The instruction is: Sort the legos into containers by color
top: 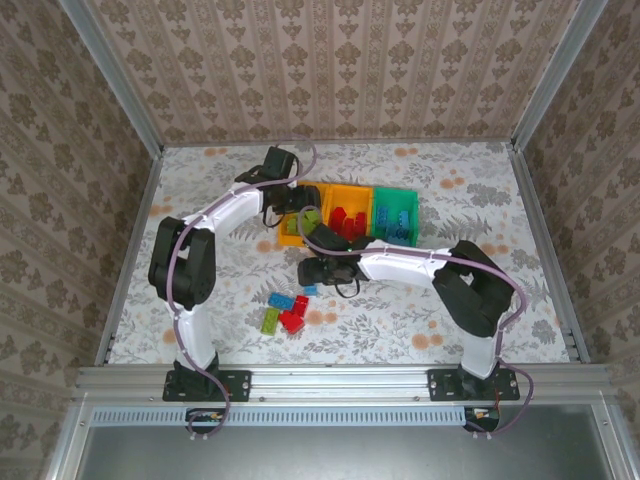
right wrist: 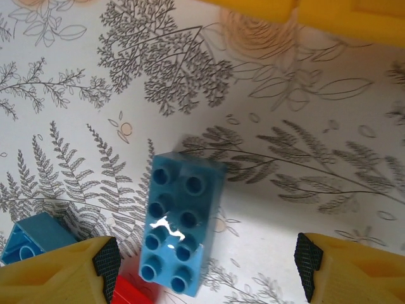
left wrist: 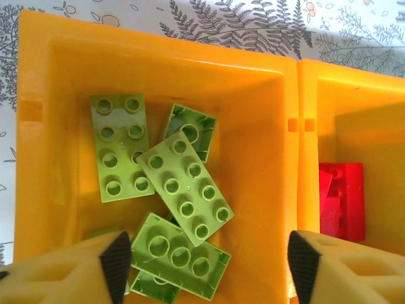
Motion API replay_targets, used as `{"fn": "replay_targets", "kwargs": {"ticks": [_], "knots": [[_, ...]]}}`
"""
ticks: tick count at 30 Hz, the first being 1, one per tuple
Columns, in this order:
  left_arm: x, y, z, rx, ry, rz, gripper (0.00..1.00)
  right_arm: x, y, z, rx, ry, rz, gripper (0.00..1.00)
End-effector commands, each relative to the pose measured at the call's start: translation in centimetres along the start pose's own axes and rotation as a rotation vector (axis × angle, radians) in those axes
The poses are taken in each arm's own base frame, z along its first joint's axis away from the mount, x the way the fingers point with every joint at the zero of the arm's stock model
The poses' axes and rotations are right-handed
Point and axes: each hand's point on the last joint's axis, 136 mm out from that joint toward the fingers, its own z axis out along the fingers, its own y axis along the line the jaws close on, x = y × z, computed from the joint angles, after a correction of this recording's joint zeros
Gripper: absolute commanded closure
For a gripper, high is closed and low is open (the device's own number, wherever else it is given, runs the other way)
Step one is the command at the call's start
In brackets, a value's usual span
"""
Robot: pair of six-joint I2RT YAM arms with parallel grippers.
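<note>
The right gripper [right wrist: 207,263] is held spread above a blue brick [right wrist: 183,215], the left gripper [left wrist: 209,259] likewise above green bricks [left wrist: 183,187] in the left bin [left wrist: 57,76].

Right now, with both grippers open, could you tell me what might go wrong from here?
1. The right gripper hangs open over a blue brick on the table; a second blue brick and a red brick lie close by, so a descending finger might land on one.
2. The left gripper sits over the orange bin of green bricks, near the right arm; the two could collide.
</note>
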Motion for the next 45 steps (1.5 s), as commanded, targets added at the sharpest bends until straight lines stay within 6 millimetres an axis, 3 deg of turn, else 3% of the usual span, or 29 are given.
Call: {"fn": "replay_targets", "kwargs": {"ticks": [1, 4, 5, 11, 19, 22, 27, 30, 36, 39, 45], "knots": [[-1.9, -1.2, -2.3, 0.037, -0.069, -0.001, 0.25, 0.8, 0.3, 0.6, 0.036, 0.042, 0.025, 0.24], [-1.9, -1.2, -3.4, 0.035, -0.084, -0.007, 0.16, 1.2, 0.0, 1.2, 0.067, 0.054, 0.026, 0.24], [-2.4, 0.1, -4.0, 0.019, -0.1, -0.031, 0.13, 1.2, 0.0, 1.4, 0.07, 0.058, 0.026, 0.24], [-1.5, 2.4, -5.7, -0.027, -0.107, -0.07, 0.06, 1.3, -0.2, 2.5, 0.114, 0.078, 0.021, 0.3], [1.4, 6.2, -7.4, -0.097, -0.091, -0.119, 0.06, 1.0, -1.8, 2.6, 0.186, 0.074, 0.022, 0.6], [2.4, 7.3, -8.1, -0.124, -0.087, -0.129, 0.06, 0.5, -2.3, 1.6, 0.184, 0.054, 0.023, 0.68], [4.5, 8.8, -9.0, -0.165, -0.06, -0.122, 0.05, -1.8, -2.7, -2.0, 0.133, -0.034, 0.028, 0.72], [6.2, 9.3, -9.3, -0.186, -0.025, -0.115, 0.05, -3.8, -4.6, -4.9, 0.136, -0.112, 0.065, 0.72], [10.3, 9.9, -8.8, -0.189, 0.04, -0.141, 0.05, -7.4, -11.8, -9.3, 0.238, -0.215, 0.135, 0.71], [12.0, 10.0, -8.3, -0.185, 0.073, -0.159, 0.05, -8.8, -14.8, -9.8, 0.29, -0.23, 0.153, 0.7], [14.1, 9.7, -8.0, -0.187, 0.101, -0.174, 0.05, -11.2, -19.0, -8.6, 0.352, -0.214, 0.191, 0.71]]}}
